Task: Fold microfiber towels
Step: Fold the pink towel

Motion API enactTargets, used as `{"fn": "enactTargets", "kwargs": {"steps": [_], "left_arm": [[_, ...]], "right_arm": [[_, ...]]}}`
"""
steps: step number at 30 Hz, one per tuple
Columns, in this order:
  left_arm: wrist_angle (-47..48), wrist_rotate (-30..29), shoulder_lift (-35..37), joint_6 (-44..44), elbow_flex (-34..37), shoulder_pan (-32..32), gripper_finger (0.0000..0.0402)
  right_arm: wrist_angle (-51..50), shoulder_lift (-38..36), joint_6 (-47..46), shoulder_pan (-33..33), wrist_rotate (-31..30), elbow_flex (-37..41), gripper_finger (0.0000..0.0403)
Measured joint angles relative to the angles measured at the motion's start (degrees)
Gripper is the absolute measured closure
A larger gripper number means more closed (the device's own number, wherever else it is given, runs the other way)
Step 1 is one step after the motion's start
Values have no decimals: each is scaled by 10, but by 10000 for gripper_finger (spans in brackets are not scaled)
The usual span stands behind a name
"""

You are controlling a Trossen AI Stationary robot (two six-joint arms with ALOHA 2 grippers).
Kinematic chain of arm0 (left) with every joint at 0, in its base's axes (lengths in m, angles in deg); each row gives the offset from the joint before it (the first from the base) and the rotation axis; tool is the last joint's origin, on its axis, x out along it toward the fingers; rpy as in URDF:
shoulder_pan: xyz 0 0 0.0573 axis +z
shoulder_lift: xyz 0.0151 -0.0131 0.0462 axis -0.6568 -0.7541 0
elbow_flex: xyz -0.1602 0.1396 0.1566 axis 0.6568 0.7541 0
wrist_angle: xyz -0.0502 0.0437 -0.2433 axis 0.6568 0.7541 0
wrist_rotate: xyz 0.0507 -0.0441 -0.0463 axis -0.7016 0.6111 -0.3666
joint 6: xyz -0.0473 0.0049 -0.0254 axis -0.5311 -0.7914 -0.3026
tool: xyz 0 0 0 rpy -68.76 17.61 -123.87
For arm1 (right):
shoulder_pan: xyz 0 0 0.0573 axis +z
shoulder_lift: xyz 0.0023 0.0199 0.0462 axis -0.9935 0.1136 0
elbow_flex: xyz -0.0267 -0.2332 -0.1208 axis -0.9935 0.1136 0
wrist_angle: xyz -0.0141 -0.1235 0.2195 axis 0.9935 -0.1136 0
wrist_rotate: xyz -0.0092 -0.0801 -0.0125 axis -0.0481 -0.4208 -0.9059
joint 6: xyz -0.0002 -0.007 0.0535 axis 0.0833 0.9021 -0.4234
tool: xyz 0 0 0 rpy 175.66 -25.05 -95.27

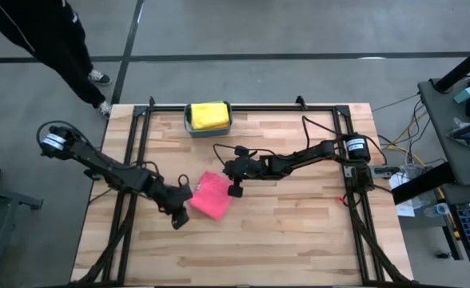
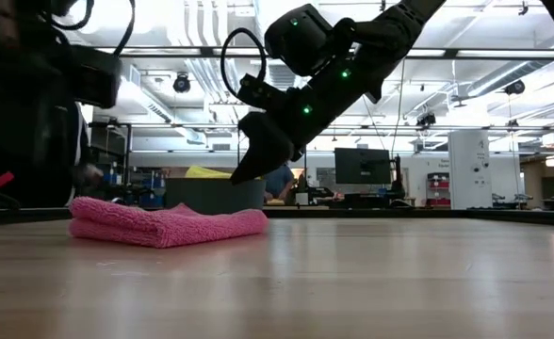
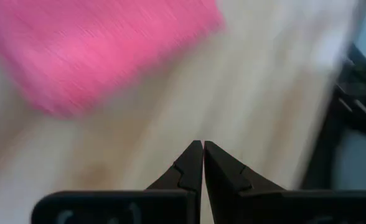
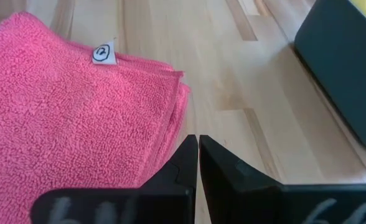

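A folded pink towel [image 1: 212,196] lies flat near the middle of the wooden table [image 1: 299,232], with both arms drawn close to it and neither one touching it. The left gripper [image 1: 179,219] sits low just off the towel's near-left corner, its fingers [image 3: 192,167] pressed together on nothing; the right gripper [image 1: 235,190] hangs just beside the towel's right edge, its fingers [image 4: 184,158] likewise closed and empty.

Wide bare wood stretches toward the near edge and the right side of the table, well apart from everything. At the far edge stands a teal bin [image 1: 189,124] with a yellow towel [image 1: 208,115] inside it, well clear of the pink one.

Only the high view shows the black frame rails [image 1: 136,152] along both sides and a person's legs [image 1: 75,60] on the floor beyond the far-left corner. The low view alone shows that the right gripper [image 2: 242,170] is raised off the table, pointing steeply down behind the towel [image 2: 167,222], whose stacked layers sit in a low, even mound. The right wrist view picks out a small white tag [image 4: 104,53] at the towel's edge and the layered fold at its corner.

The left arm reaches in diagonally from the far-left corner; the right arm stretches in from the right side, nearly level.
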Motion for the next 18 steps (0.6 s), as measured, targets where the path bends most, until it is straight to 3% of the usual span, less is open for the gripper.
{"fn": "enactTargets", "kwargs": {"steps": [3,18], "left_arm": [[4,-71,-8,4,1,-1,401],[4,-125,-120,96,1,20,401]], "right_arm": [[0,0,4,0,0,0,394],[5,0,1,0,1,0,394]]}}
